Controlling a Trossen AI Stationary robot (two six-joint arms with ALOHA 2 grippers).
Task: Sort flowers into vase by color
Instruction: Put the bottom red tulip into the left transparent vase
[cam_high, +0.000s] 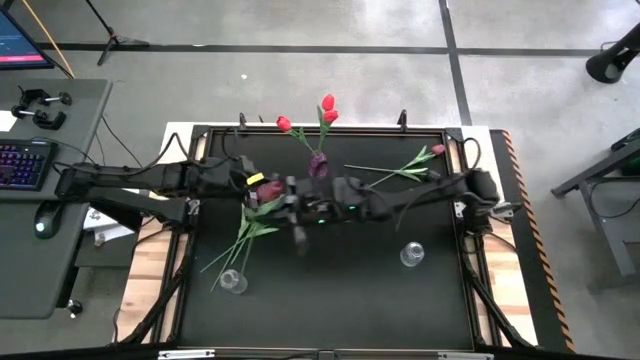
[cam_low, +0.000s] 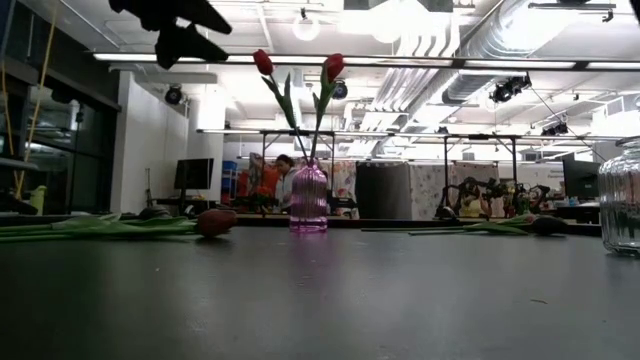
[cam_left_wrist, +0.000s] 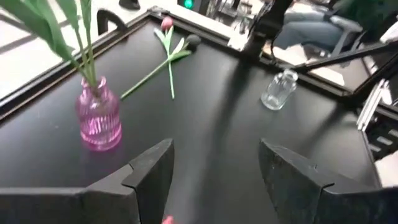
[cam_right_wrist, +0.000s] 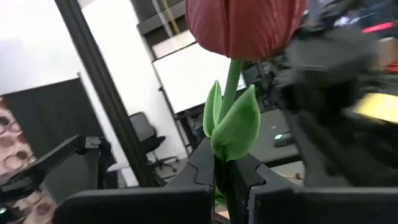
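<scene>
A pink vase (cam_high: 318, 165) stands at the table's far middle with two red tulips (cam_high: 328, 103) in it; it also shows in the left wrist view (cam_left_wrist: 98, 118). My right gripper (cam_right_wrist: 227, 180) is shut on a red tulip (cam_right_wrist: 245, 25) above the table's middle, beside the left arm. My left gripper (cam_left_wrist: 214, 168) is open and empty above the table, just near of the pink vase. Several tulips (cam_high: 245, 235) lie at the left. A pink and a dark tulip (cam_high: 420, 160) lie at the far right. My right gripper pinches the red tulip's green stem (cam_right_wrist: 225, 163) between its two fingers, just below the leaves (cam_right_wrist: 235, 124). The fingers lie level and across the stem, coming from the table's right. The tulip stands upright, its head above the fingers. The fingers hide the lower stem.
Two clear glass vases stand on the table, one at the near left (cam_high: 232, 282) and one right of the middle (cam_high: 411, 254). The two arms meet over the table's middle. A raised black rim (cam_high: 330, 129) frames the table. A person sits in the room beyond (cam_low: 285, 180).
</scene>
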